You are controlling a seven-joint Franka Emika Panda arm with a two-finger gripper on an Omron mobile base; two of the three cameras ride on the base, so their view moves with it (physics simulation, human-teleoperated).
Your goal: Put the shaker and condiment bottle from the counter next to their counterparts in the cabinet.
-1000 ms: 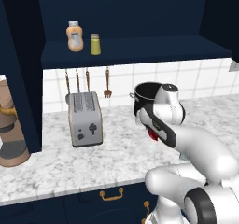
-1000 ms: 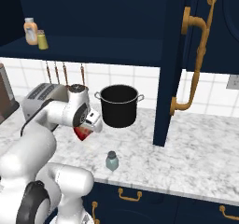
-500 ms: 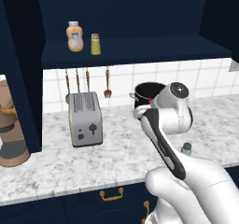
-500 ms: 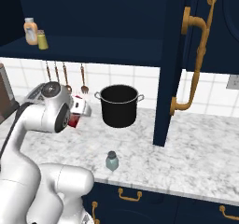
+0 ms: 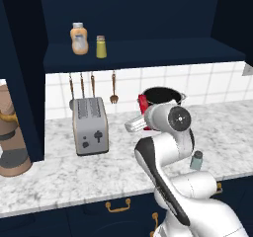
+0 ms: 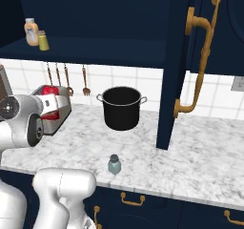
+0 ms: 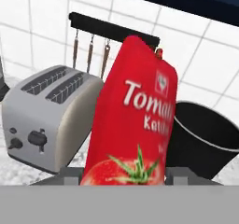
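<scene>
A: How is the condiment bottle (image 7: 135, 120) oriented?

B: In the hand view its long axis runs up from between the finger tips, leaned a little, with the cap end pointed away from the gripper (image 7: 126, 174). It is clamped there, lifted above the counter (image 5: 64, 174), in front of the pot (image 6: 122, 108) and right of the toaster (image 5: 90, 125).

A: Where is the shaker (image 6: 114, 164) seen?

B: It is stood upright near the front edge of the counter. The counterparts (image 5: 86, 41) are placed on the cabinet (image 5: 148, 51) shelf.
</scene>
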